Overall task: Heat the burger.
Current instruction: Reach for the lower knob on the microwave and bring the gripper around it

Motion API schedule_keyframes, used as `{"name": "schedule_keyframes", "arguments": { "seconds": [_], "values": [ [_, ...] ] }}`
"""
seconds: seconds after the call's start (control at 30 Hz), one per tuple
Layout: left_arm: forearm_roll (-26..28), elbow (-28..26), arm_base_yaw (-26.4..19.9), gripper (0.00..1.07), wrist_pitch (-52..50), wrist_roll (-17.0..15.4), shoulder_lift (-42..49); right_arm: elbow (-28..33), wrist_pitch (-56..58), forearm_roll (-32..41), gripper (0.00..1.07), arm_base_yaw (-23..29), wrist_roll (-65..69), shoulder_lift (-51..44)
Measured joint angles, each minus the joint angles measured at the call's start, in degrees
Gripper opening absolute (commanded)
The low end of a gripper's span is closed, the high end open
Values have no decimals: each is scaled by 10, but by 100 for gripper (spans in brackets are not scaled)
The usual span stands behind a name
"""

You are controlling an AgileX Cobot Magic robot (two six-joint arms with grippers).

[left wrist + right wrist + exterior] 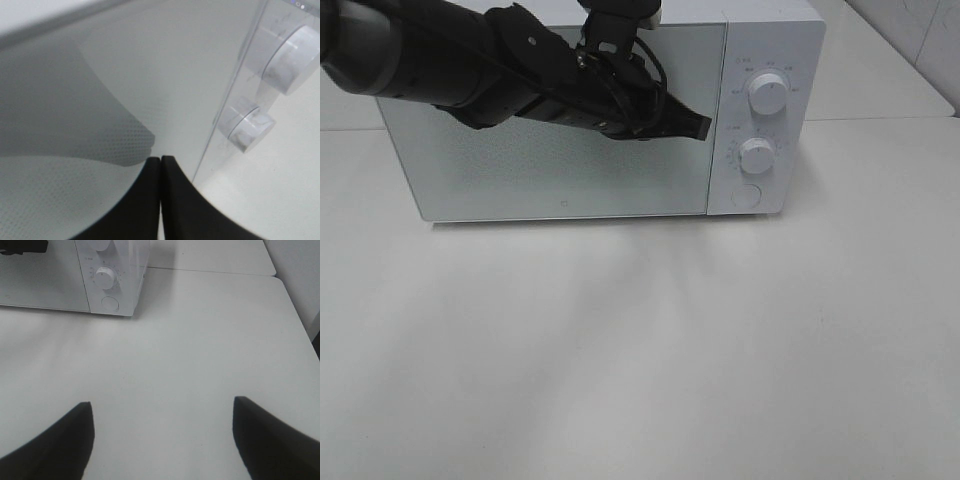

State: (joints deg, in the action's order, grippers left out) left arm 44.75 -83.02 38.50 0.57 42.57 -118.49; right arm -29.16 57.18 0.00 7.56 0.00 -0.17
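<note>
White microwave (560, 185), door shut, sits on the counter (640, 360). Left jaws are pressed together before the door's edge (beside the knobs (757, 154)); right jaws hang spread above the counter.

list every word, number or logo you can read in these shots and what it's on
Nothing can be read for certain.
Grey print around the upper round white dial of the white box-shaped microwave: too small to read.
Grey marks around the lower round white dial: too small to read.
Tiny dark mark at the bottom edge of the door, perhaps a logo: too small to read.
Both wrist views: dial markings blurred.
</note>
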Motion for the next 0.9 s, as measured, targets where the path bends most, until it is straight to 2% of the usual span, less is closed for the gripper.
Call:
{"name": "schedule_keyframes", "arguments": {
  "seconds": [0.23,0.6,0.7,0.77,0.8,0.83,0.87,0.9],
  "values": [
    [2,-10,1,0,26,-8,11,0,0,0,70,0,0,0],
    [-58,-20,-14,0,114,10,70,0,0,3,70,0,0,0],
    [-81,-22,-17,0,151,-3,90,0,0,3,70,0,0,0],
    [-127,-23,-17,0,202,-45,107,0,0,3,70,0,0,0],
    [-127,-23,-17,0,202,-45,107,0,0,3,70,0,0,0],
    [-180,-23,-17,0,243,-91,118,0,0,0,70,0,0,0],
    [-207,-23,-17,0,260,-118,122,0,0,0,70,0,0,0],
    [-207,-23,-17,0,260,-118,122,0,0,0,70,0,0,0]
  ]
}}
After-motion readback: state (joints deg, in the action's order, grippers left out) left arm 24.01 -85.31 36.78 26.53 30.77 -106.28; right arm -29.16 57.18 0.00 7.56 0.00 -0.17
